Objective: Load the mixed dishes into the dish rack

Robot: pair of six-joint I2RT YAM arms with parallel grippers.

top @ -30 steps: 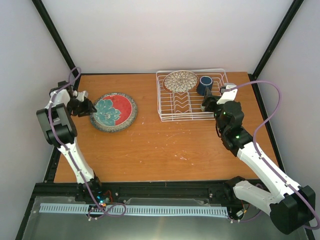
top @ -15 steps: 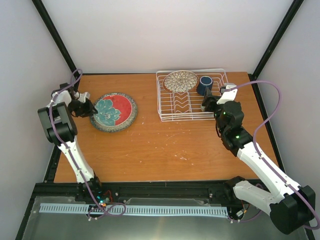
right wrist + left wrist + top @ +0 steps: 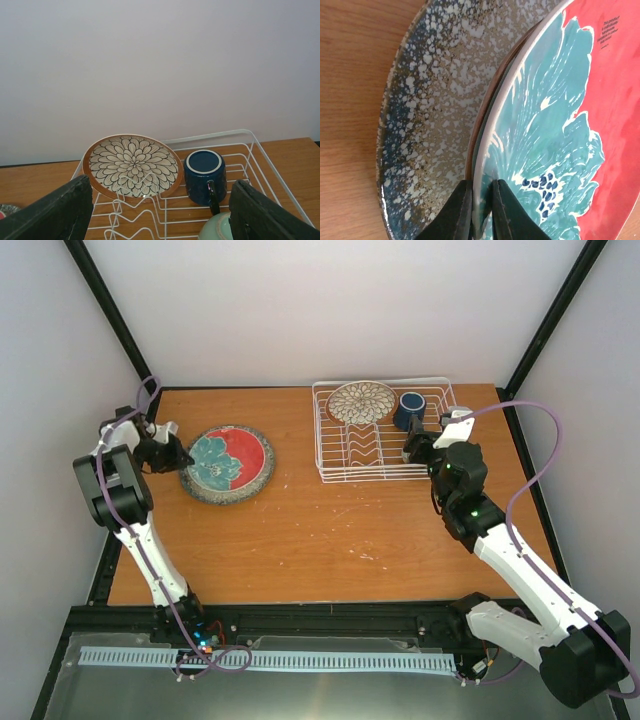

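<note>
My left gripper point(image 3: 183, 457) point(image 3: 481, 200) is shut on the left rim of the red-and-teal plate point(image 3: 232, 457) point(image 3: 555, 125). That plate lies on the large speckled grey plate point(image 3: 226, 496) point(image 3: 435, 100) at the table's left, and another thin rim shows between the two. The white dish rack point(image 3: 380, 455) point(image 3: 235, 137) holds the petal-patterned plate point(image 3: 361, 402) point(image 3: 132, 166) leaning at its back. The dark blue mug point(image 3: 409, 410) point(image 3: 204, 175) stands upside down to the right of that plate. A pale green bowl point(image 3: 219, 229) lies nearer, below my open, empty right gripper point(image 3: 425, 443) point(image 3: 160, 212).
Bare orange-brown tabletop point(image 3: 330, 530) stretches between the plate stack and the rack. White walls close in the back and sides, with black frame posts point(image 3: 110, 315) at the corners. Purple cables loop off both arms.
The left jaws have closed onto the plate's rim; a second ago they stood apart around it. The right arm has not moved.
</note>
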